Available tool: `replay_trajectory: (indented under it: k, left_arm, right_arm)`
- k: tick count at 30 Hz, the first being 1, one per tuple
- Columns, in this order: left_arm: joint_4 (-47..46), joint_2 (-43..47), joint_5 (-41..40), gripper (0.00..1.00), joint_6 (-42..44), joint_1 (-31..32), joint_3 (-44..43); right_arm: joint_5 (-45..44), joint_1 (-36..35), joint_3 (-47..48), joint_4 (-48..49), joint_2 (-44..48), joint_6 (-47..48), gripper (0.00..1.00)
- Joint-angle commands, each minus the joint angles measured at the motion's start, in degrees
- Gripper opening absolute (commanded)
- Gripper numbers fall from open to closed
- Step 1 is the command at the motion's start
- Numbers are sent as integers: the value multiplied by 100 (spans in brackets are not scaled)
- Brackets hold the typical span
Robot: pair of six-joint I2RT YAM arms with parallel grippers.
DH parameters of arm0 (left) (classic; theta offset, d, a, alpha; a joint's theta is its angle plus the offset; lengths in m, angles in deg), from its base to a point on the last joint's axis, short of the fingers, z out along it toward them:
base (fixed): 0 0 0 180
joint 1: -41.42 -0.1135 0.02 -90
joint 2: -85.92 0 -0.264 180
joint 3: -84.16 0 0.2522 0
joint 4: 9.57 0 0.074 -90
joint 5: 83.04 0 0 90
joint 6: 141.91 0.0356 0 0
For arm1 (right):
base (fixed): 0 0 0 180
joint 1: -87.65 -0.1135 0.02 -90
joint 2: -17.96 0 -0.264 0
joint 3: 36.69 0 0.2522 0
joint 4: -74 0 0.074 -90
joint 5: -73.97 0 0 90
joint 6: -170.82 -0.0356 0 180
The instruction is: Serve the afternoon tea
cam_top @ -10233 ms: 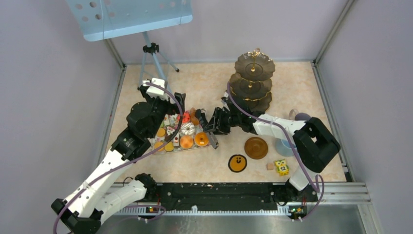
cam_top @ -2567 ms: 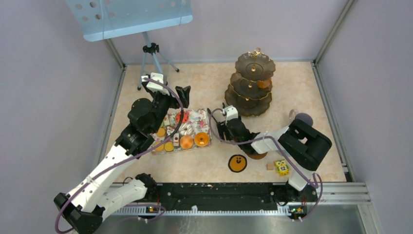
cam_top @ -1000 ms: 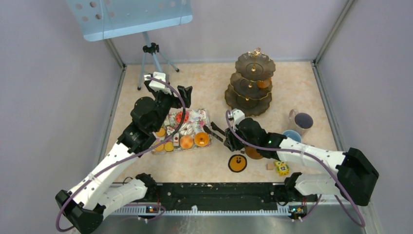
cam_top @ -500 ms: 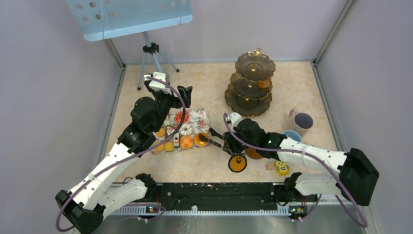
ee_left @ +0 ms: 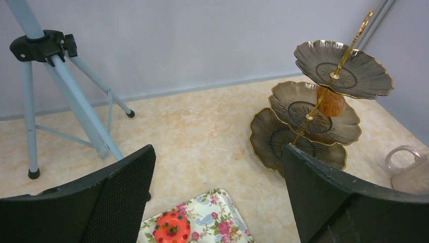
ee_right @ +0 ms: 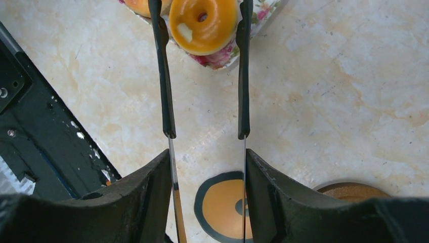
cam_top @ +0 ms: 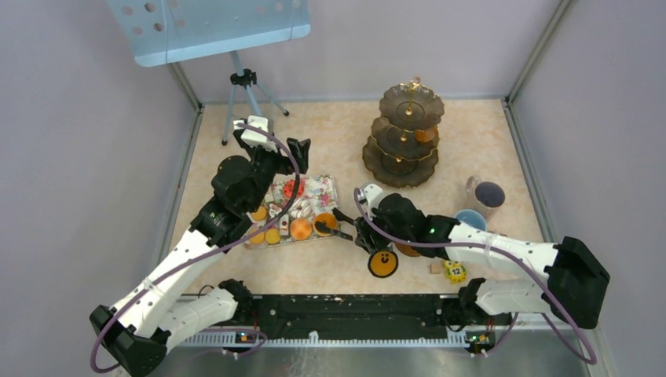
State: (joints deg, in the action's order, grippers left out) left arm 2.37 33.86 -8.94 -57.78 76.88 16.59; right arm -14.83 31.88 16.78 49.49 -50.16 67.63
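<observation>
Orange glaze shows between the right gripper's tongs, whose thin jaws stand parted either side of a ring doughnut (ee_right: 203, 24) on the floral tray's (ee_right: 218, 56) corner. Whether they touch it I cannot tell. Left gripper (ee_left: 217, 187) hangs wide open above the tray.

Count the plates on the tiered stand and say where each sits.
3. Top plate, middle plate holding an orange pastry, bottom plate, stacked on the stand by the far wall.

Robot lab cell: plain grey walls (cam_top: 63, 157), tripod (ee_left: 55, 86), bolted arms.
</observation>
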Motion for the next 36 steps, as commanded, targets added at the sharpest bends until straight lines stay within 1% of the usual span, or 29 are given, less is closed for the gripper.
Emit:
replay_trajectory:
  k: [1, 7, 14, 28, 36]
  left_arm:
    - [-239, -33, 26, 99, -11, 3, -3]
    - [-240, -49, 39, 99, -18, 1, -3]
    - [-239, -84, 25, 99, -8, -3, -2]
    - [-239, -69, 17, 99, -11, 0, 2]
    - [-242, -86, 69, 99, -38, -3, 8]
  right_arm:
    - [-297, -180, 409, 245, 72, 243, 51]
    - [-626, -300, 516, 77, -91, 542, 52]
    - [-739, -424, 655, 11, -340, 753, 52]
    - [-739, -612, 784, 102, -667, 774, 52]
    - [-999, -774, 870, 18, -876, 826, 53]
